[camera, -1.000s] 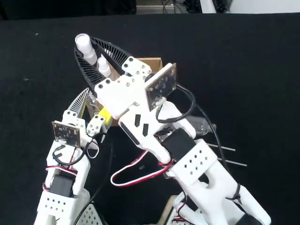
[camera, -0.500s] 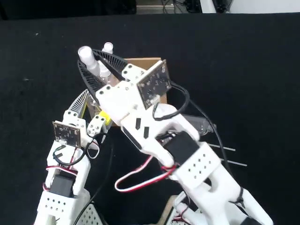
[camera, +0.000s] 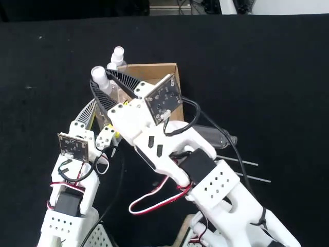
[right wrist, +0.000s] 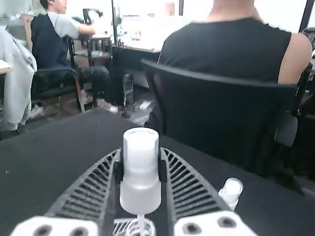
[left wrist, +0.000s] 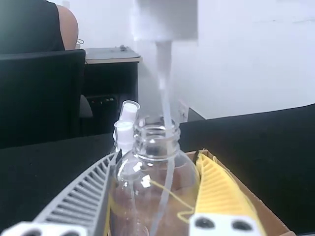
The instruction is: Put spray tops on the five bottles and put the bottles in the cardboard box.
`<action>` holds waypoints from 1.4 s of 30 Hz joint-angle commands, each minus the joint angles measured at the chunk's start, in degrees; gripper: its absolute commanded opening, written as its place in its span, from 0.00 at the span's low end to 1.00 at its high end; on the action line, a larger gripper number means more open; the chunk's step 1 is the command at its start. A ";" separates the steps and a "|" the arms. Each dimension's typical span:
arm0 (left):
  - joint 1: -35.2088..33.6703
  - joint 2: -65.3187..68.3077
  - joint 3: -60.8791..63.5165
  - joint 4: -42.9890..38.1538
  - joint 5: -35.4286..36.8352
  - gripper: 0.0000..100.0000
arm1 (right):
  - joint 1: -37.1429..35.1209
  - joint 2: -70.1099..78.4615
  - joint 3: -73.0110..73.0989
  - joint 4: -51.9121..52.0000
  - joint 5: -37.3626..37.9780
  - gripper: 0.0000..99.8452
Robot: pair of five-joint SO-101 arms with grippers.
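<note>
Bottle (left wrist: 138, 187) clear, round-shouldered; spray top (right wrist: 140, 169) white, cylindrical.

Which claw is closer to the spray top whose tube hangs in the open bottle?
Right. The right claw grips the spray top itself; the left claw sits below it, holding the bottle.

Black table (camera: 267, 62), cardboard box (camera: 151, 67), lying bottle (camera: 218, 136), two thin rods (camera: 244, 162)
</note>
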 commanded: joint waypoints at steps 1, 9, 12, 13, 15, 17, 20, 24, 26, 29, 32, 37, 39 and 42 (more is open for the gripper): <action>-0.22 0.09 0.66 -1.32 -0.26 0.03 | -2.73 -2.07 -0.66 2.64 -0.18 0.10; -0.04 0.09 0.66 -1.32 -0.26 0.03 | -3.16 -6.73 -0.48 3.34 -0.26 0.18; -0.04 0.09 0.66 -1.32 -0.26 0.03 | -2.02 -9.63 -0.40 3.43 -0.09 0.18; -0.04 0.09 0.66 -1.32 -0.26 0.03 | -1.05 -10.86 -0.48 4.04 -0.26 0.18; -0.04 0.09 0.66 -1.32 -0.26 0.03 | 0.62 -13.67 -1.10 7.12 -0.26 0.18; -0.04 0.09 0.66 -1.32 -0.26 0.03 | 1.76 -16.57 -2.15 10.99 -0.26 0.18; -0.04 0.09 0.66 -1.32 -0.26 0.03 | 2.90 -19.82 -4.70 18.02 -0.09 0.16; -0.04 0.09 0.66 -1.32 -0.26 0.03 | 4.75 -20.18 -6.02 19.52 0.09 0.01; -0.04 0.09 0.66 -1.32 -0.26 0.03 | 5.01 -18.59 -5.23 17.58 0.09 0.04; -0.04 0.09 0.66 -1.32 -0.26 0.03 | 4.84 -14.64 -5.58 16.26 0.18 0.01; -0.13 0.09 0.66 -1.32 -0.26 0.03 | 4.92 -12.26 -7.43 18.46 0.18 0.01; -0.04 0.09 0.66 -1.32 -0.26 0.03 | 5.80 -17.80 -8.84 30.86 0.26 0.01; -0.04 0.09 0.66 -1.32 -0.26 0.03 | 8.53 -21.14 -8.57 34.11 0.26 0.01; -0.04 0.09 0.66 -1.32 -0.26 0.03 | 15.74 -24.92 -6.73 36.84 2.11 0.01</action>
